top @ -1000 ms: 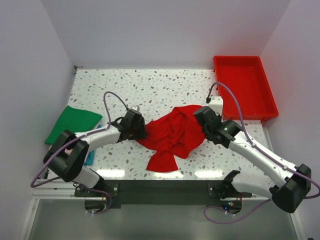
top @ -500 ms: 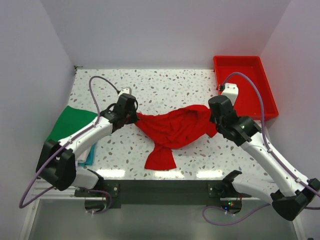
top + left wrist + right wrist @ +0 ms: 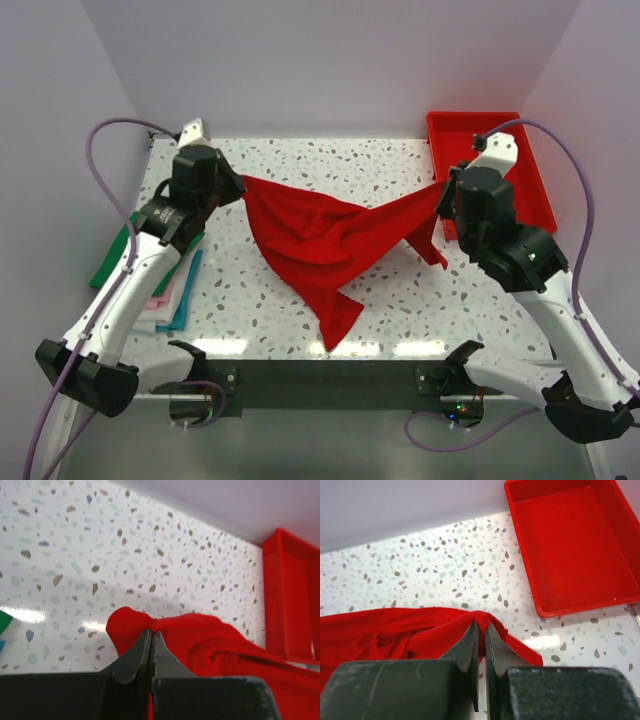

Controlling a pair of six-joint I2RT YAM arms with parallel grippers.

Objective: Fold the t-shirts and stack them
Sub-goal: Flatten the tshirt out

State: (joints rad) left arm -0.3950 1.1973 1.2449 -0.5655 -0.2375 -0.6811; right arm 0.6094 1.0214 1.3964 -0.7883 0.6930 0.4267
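While stretched over the bench (image 3: 330,165), gripped at opposite ends by closed left fingers (image 3: 151,633) and closed right fingers (image 3: 481,626): red t-shirt (image 3: 310,235), sagging between them.

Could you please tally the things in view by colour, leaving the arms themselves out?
Red: 2, the red shirt and the tray
Green: 1, the green shirt
Pink: 1, the pink shirt
Teal: 1, the teal shirt
White: 1, the white shirt
Total: 6 that show

No readable text, no labels, brands, numbers or signs legible in any view
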